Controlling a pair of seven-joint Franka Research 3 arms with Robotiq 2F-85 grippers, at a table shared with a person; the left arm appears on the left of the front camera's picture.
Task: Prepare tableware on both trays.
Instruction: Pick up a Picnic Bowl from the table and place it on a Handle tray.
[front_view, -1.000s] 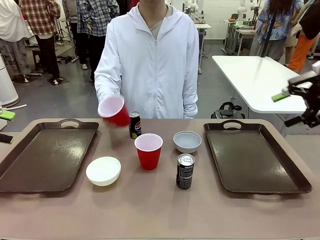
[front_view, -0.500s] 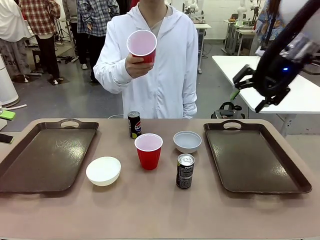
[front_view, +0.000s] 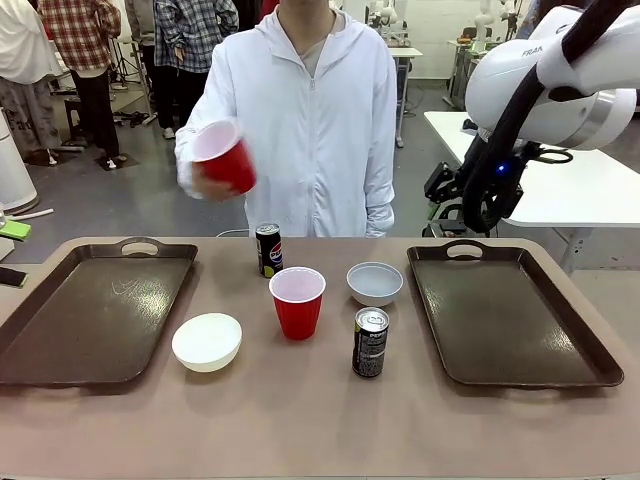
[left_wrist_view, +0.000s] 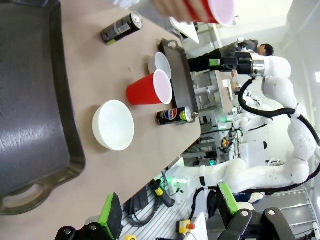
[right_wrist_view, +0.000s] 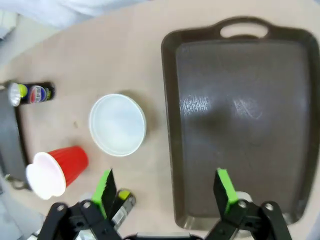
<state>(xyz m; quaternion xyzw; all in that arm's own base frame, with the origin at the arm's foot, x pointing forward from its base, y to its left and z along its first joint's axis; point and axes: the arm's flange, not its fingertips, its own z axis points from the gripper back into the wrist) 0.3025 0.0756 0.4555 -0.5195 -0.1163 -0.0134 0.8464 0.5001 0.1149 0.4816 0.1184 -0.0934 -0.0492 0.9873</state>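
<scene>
Showing the left hand (left_wrist_view: 169, 205) spread wide, green pads well apart and gripping nothing, off one handle end of the left large dark brown rectangular plastic tray (front_view: 90, 320). Finding that tray lying bare on the tan surface (front_view: 300, 420). Seeing a small round cream-white bowl (front_view: 207, 341) sitting upright just beside the tray's right rim. Noting, well above the surface, the person's hand (front_view: 203, 182) gripping a red plastic cup with a white inside (front_view: 225, 155), tilted with its mouth turned up and to the left. Finding a slim dark drink can (front_view: 268, 250) standing at the far edge in front of the person, and a second red plastic cup (front_view: 297, 302) standing upright nearer, mouth up. Seeing a second slim dark can (front_view: 370, 342) standing to its right, with a small round pale grey-white bowl (front_view: 375, 283) behind it, apart from both. Finding the matching right tray (front_view: 510, 315) lying bare. Showing the white right arm (front_view: 540, 80) raised beyond the tray's far end, and the right hand (right_wrist_view: 164, 175) spread wide over it, gripping nothing.
</scene>
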